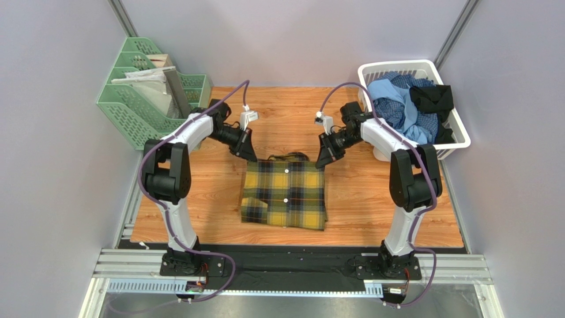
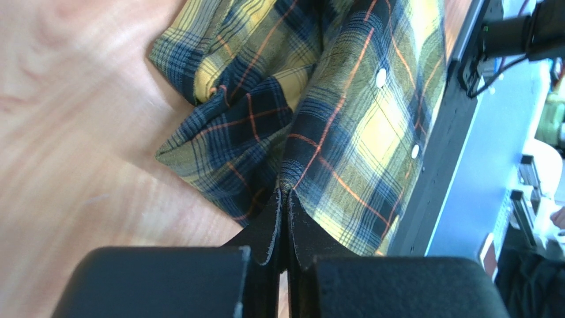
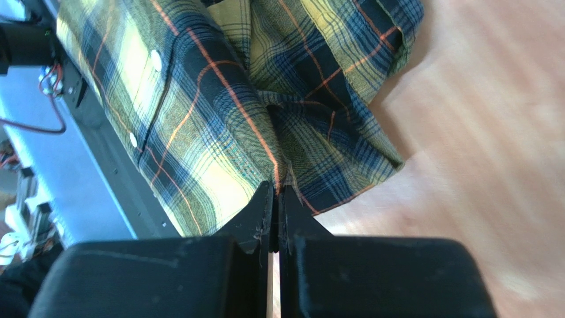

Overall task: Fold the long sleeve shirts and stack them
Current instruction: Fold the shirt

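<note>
**Both grippers pinch the far corners of the plaid shirt [image 1: 285,192], whose body lies on their near side.**

Nearest, the shirt's hem rests flat on the wooden table [image 1: 199,199] at its middle. The shirt's long axis runs near to far, with white buttons [image 1: 286,199] up the centre line. It is soft flannel in mustard and black with thin orange lines, folded to a rough rectangle with a small flap turned up at the near left corner. At the far edge, the left gripper [image 2: 285,199] is closed tight on the left corner and the right gripper [image 3: 275,189] on the right corner, the cloth puckering into each pinch. Both arms are equally close, so the next fold likely carries this edge toward the hem. Beyond, a white basket [image 1: 457,136] at far right holds blue and black shirts [image 1: 398,106], and a green rack [image 1: 132,106] stands at far left.
</note>
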`<action>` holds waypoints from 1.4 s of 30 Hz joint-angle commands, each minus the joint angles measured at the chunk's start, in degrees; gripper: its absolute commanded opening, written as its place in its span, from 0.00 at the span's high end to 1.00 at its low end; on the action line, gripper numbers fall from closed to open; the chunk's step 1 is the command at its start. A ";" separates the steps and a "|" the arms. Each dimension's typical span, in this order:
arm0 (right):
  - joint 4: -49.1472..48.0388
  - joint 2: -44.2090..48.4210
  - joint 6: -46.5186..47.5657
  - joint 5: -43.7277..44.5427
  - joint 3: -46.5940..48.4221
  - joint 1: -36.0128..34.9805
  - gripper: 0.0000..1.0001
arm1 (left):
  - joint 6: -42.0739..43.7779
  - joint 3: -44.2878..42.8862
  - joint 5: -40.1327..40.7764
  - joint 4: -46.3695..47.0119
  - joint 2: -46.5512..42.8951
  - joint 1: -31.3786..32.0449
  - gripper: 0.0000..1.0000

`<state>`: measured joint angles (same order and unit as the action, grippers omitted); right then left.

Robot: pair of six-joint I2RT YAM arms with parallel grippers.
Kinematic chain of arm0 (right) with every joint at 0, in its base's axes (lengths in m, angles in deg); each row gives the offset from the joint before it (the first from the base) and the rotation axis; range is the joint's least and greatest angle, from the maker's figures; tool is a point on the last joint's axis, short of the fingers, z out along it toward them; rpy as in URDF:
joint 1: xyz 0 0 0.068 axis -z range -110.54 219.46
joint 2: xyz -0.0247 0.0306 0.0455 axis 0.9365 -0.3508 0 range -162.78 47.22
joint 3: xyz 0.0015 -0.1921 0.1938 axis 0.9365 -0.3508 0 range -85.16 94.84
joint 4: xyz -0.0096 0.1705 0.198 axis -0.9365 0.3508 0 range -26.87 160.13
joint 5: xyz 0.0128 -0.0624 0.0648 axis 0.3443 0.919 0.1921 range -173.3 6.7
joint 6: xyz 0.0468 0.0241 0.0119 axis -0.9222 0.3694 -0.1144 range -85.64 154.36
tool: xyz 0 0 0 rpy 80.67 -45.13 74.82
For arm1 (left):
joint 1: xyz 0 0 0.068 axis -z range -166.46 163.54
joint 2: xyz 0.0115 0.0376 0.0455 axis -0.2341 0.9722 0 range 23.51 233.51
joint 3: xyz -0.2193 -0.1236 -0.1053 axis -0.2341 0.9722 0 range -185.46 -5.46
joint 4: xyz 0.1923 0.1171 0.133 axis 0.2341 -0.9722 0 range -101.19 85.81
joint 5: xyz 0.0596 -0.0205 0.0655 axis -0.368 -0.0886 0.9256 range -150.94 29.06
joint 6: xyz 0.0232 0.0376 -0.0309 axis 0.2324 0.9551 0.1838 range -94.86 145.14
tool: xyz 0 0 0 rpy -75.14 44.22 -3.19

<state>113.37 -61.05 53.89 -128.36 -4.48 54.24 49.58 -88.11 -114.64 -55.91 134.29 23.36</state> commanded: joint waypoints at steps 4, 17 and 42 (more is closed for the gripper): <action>-1.10 -5.80 -0.36 8.05 7.29 1.95 1.00 | -8.35 -8.66 8.32 2.51 4.43 -0.33 1.00; -6.30 -15.39 -5.20 18.87 12.30 1.78 1.00 | -16.80 -18.86 17.75 1.28 14.99 -0.60 0.96; -1.37 -14.09 -5.12 21.33 9.42 -2.61 1.00 | -13.81 -9.30 20.82 -0.84 9.90 1.95 0.98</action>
<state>108.38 -76.31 46.83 -113.32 8.26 52.58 34.11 -101.88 -99.10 -53.10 147.10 24.96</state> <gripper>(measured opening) 0.007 0.032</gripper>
